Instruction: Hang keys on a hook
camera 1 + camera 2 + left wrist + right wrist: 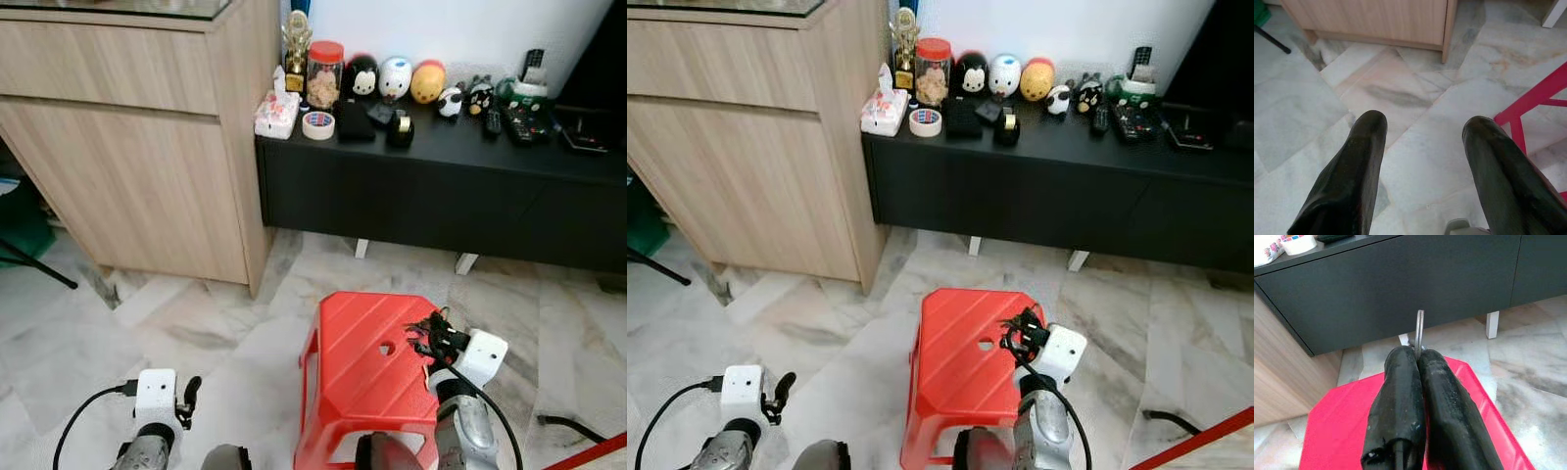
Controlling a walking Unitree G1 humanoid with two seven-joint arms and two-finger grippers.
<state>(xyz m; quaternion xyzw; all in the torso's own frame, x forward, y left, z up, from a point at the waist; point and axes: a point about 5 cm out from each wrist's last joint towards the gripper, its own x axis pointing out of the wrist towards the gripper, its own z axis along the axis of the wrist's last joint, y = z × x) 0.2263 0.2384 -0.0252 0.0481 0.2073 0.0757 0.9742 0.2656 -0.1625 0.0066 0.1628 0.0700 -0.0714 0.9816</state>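
Right gripper point(1419, 357) fingers pinched on key ring point(1420, 330) above red stool point(367, 377), left gripper point(1422, 129) spread.

No legible text, labels, brands, numbers or signs, print on tissue pack point(275, 113) and jar point(324, 74) too small to read

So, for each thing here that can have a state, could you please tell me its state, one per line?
Right claw: shut on the key ring, over the red stool.
Key ring: pinched between the fingers, sticking out past the tips.
Left claw: open, holding nothing, over the marble floor.
Red stool: upright on the floor.
Jar: red lid on, standing on the black cabinet.
Tape roll: lying flat on the cabinet.
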